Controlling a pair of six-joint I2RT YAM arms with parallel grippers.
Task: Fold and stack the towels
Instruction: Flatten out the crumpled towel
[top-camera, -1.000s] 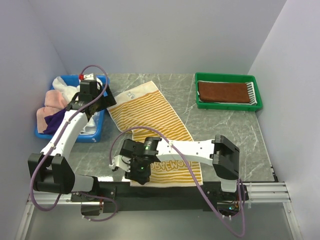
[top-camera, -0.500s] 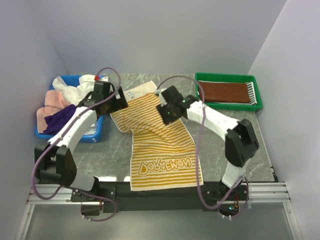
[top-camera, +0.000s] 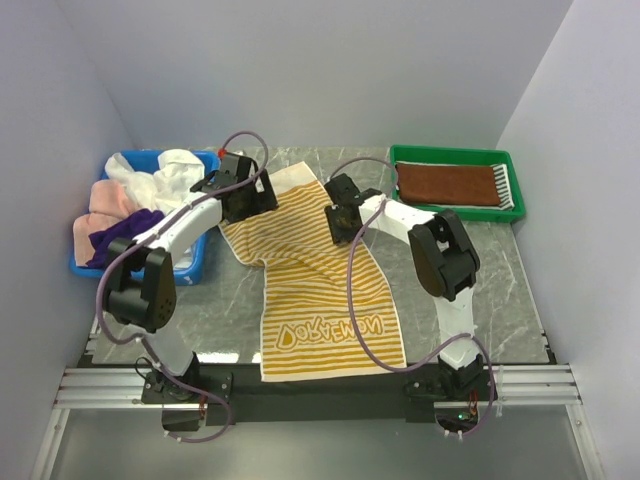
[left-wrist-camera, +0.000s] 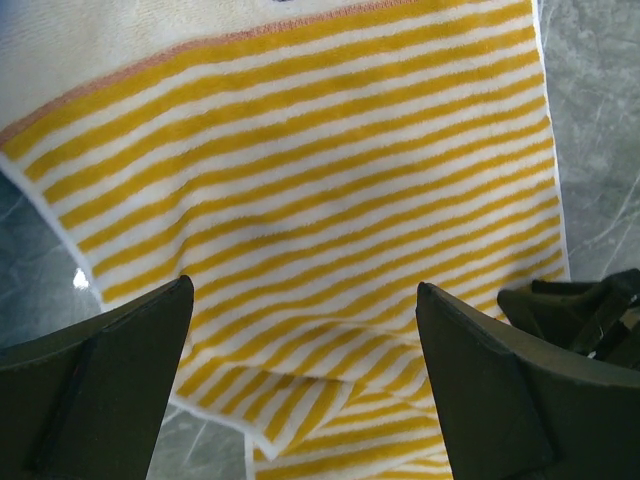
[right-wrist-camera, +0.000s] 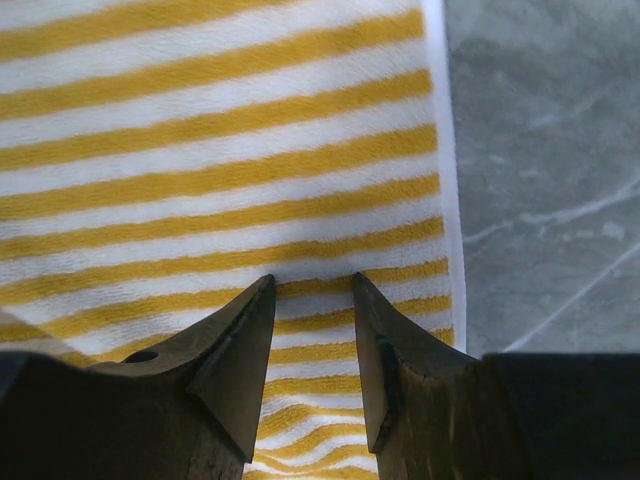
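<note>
A yellow-white striped towel (top-camera: 320, 290) with lettering near its front end lies spread on the grey table, with a small fold on its left edge. My left gripper (top-camera: 250, 200) hovers over its far left part, jaws wide open and empty; the left wrist view shows the stripes (left-wrist-camera: 300, 180) between the fingers (left-wrist-camera: 120, 370). My right gripper (top-camera: 343, 222) is over the towel's far right edge. Its jaws stand a narrow gap apart just above the flat cloth (right-wrist-camera: 220, 150), holding nothing.
A green tray (top-camera: 455, 213) at the back right holds a folded brown towel (top-camera: 445, 185) with a grey-white striped one (top-camera: 503, 183) showing at its end. A blue bin (top-camera: 190, 268) at the left holds white (top-camera: 170, 170), pink (top-camera: 100, 200) and purple (top-camera: 125, 235) towels.
My right arm swung from the towel's front end to its far right edge. The towel's front half now lies straight, lettering showing. My left gripper moved right, over the far left part.
</note>
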